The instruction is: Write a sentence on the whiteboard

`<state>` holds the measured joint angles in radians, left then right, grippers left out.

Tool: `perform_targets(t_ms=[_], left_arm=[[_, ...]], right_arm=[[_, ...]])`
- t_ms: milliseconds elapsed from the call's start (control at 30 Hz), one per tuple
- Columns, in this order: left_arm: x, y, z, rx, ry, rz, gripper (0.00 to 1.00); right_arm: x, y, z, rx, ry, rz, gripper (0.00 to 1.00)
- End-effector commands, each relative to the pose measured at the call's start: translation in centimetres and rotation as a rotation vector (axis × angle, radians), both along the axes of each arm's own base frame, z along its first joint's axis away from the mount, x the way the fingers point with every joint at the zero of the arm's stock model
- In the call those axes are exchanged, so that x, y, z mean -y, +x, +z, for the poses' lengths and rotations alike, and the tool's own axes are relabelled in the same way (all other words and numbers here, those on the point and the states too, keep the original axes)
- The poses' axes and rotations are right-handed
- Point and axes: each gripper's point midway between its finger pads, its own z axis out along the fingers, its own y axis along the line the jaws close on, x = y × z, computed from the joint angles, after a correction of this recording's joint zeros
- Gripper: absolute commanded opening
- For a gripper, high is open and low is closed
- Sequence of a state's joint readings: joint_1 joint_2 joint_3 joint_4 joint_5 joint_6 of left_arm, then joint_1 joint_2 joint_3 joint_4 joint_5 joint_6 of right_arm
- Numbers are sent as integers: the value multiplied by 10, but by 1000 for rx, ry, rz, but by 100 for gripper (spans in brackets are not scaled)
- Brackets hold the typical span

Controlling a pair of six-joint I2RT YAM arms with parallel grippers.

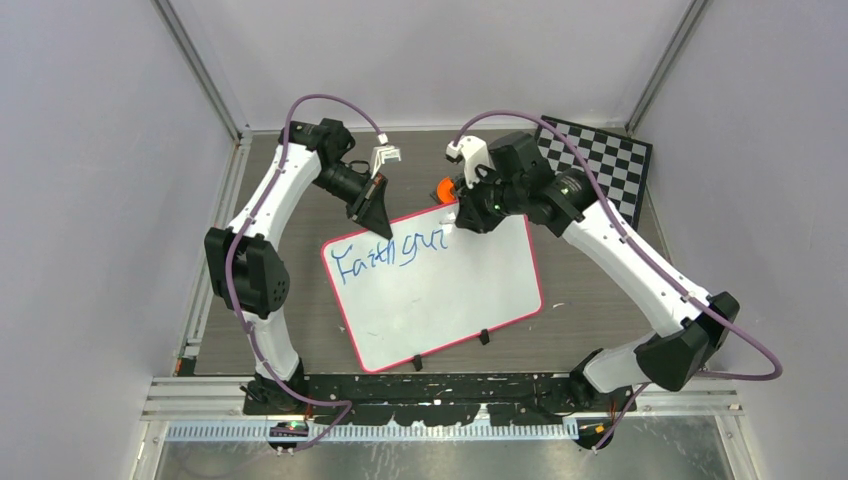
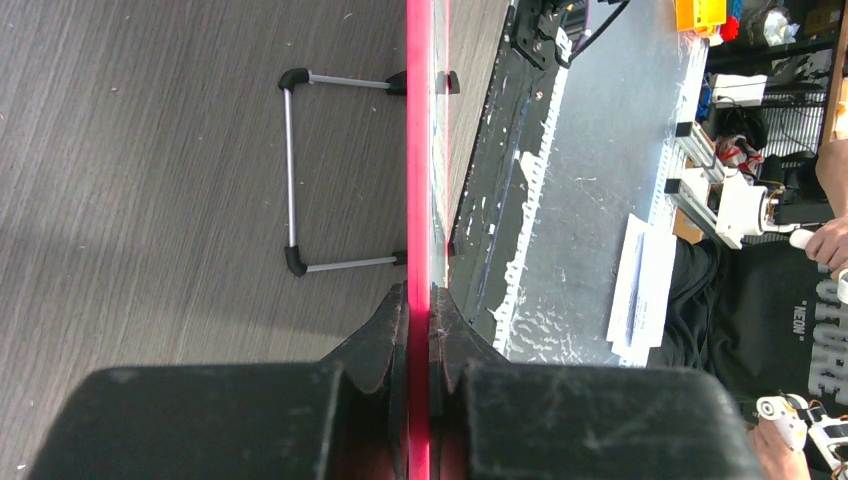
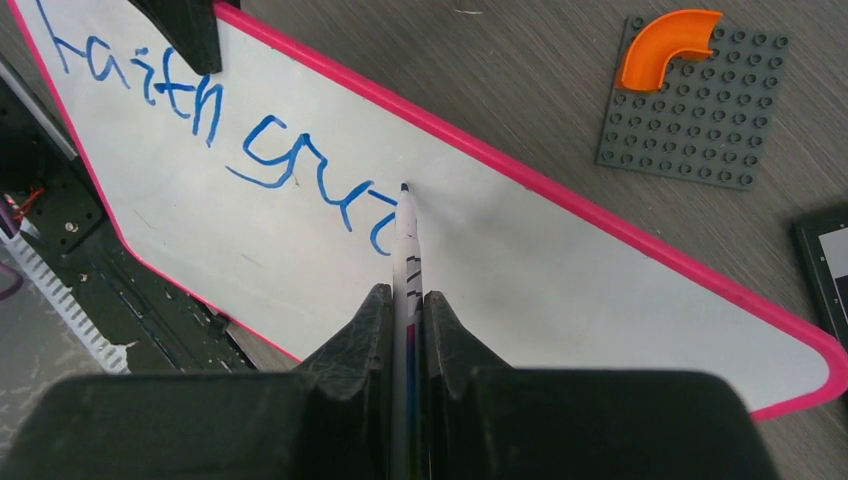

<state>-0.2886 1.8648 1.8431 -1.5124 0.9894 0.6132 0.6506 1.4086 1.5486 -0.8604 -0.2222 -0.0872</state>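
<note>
Midway: left end effector (image 2: 420,335) clamps shut on the whiteboard (image 1: 450,290) rim; right end effector (image 3: 405,320) pinches the marker (image 3: 408,240). The sentence (image 3: 200,115) stands unfinished, so I judge the next strokes continue its second word.

A large white pink-rimmed rectangular whiteboard (image 1: 450,300) rests on a dark wood-grain table (image 1: 590,320). Blue handwritten marker words (image 1: 385,262) cross the whiteboard's far part. A grey studded plastic baseplate (image 3: 700,120) lies just behind the whiteboard, and a black-and-white checkered board (image 1: 600,160) behind it to the right.

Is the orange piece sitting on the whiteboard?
No, the orange piece sits on a grey studded plate, off the whiteboard.
</note>
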Motion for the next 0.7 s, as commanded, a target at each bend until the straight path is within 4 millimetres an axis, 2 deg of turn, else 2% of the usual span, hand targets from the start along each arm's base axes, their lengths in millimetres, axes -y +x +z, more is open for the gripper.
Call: perform_targets(t_ms=[0, 167, 467, 667], left_arm=[[-4, -16, -25, -15, 121, -81, 0], [-4, -17, -27, -20, 125, -83, 0], [-4, -16, -27, -20, 121, -83, 0], [-4, -17, -26, -19, 122, -84, 0]], right_arm=[[-9, 15, 13, 56, 36, -5, 0], [-5, 15, -1, 40, 7, -16, 0], [6, -6, 14, 42, 29, 1, 0], [18, -15, 2, 29, 6, -21, 0]])
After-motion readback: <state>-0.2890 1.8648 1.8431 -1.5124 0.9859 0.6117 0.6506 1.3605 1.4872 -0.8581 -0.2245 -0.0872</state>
